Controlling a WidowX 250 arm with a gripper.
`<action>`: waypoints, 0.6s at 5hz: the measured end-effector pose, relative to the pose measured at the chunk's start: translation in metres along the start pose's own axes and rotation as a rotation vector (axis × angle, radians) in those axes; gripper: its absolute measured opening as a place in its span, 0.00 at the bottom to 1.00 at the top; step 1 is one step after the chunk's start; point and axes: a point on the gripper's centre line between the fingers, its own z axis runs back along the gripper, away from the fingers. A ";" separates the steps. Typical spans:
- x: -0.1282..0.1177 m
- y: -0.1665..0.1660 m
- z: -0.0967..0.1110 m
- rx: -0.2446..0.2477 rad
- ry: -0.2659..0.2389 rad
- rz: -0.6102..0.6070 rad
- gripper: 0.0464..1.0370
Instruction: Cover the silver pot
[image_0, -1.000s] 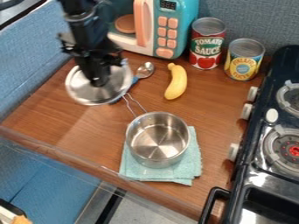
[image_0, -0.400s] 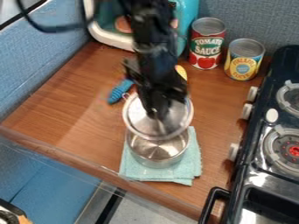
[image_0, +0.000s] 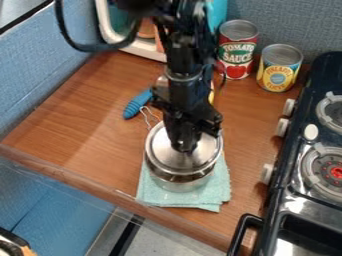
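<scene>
The round silver lid (image_0: 159, 147), gripped by the black two-finger claw (image_0: 185, 145), has moved over the round silver metal pot (image_0: 179, 185), at or just above its rim; seating and release likely remain.

We're looking down at a steep slant from above the surface (image_0: 87, 110), and we're facing the blue-grey wall (image_0: 300, 25) behind it. We're watching from fairly close: the wooden top is taking up the middle, while the picture's edges are cropping the stove (image_0: 294, 200) and the toy microwave (image_0: 104, 22).
</scene>
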 end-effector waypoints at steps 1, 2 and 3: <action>0.005 0.000 -0.014 -0.010 0.028 0.001 0.23; 0.007 -0.002 -0.017 -0.022 0.036 0.000 0.30; 0.005 -0.002 -0.015 -0.024 0.052 -0.009 0.60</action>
